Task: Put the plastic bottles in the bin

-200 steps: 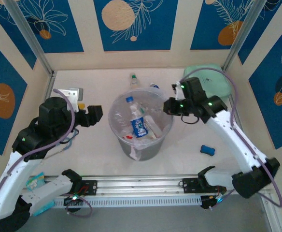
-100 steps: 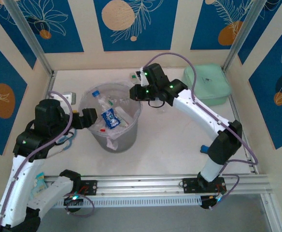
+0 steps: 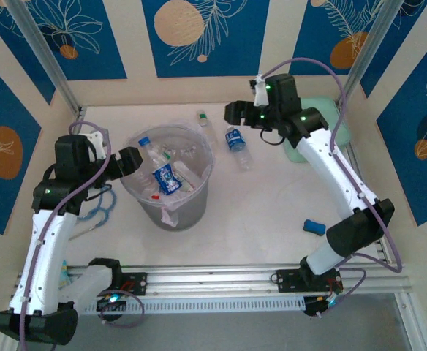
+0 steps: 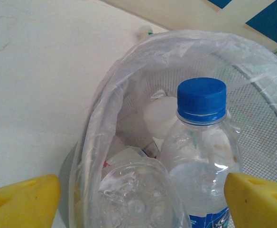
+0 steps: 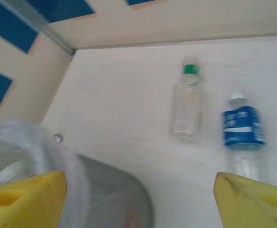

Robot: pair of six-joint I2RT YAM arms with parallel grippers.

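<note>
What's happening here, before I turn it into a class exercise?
Two robot arms are clearing plastic bottles into the bin. Several already lie inside. The left gripper hovers at its rim, jaws open and empty. The right gripper, also open, hangs near two bottles on the table: a blue-labelled bottle and a green-capped bottle.

Pale table (image 3: 272,197), grey lined bin (image 3: 191,210) stood left of centre, green-capped bottle (image 3: 203,121) and blue-labelled bottle (image 3: 237,144) laid to the right of it, mint-green case (image 3: 338,124) far right, small blue block (image 3: 314,227) nearer.
</note>
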